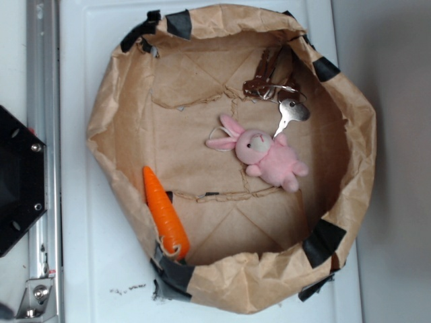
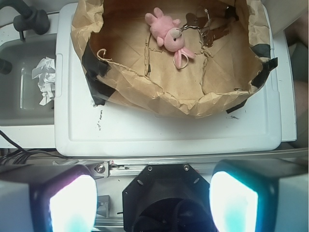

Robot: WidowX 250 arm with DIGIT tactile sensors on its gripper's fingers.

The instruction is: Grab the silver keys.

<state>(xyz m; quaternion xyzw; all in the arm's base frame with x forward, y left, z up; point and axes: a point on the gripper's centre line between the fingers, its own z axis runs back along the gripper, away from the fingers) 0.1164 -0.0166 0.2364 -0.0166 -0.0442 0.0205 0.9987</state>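
A bunch of silver keys lies inside a crumpled paper bag nest, against its far wall and just beside the head of a pink bunny, with the shiny round-headed key touching the toy. An orange carrot leans on the opposite rim, well apart from the bunny. The gripper hangs high above the white tabletop, short of the nest, its fingers spread wide and empty. The likely trouble ahead: a descent landing slightly off could pinch the bunny's ear instead, or snag the bag's folded wall, because the keys lie flat and crowded.
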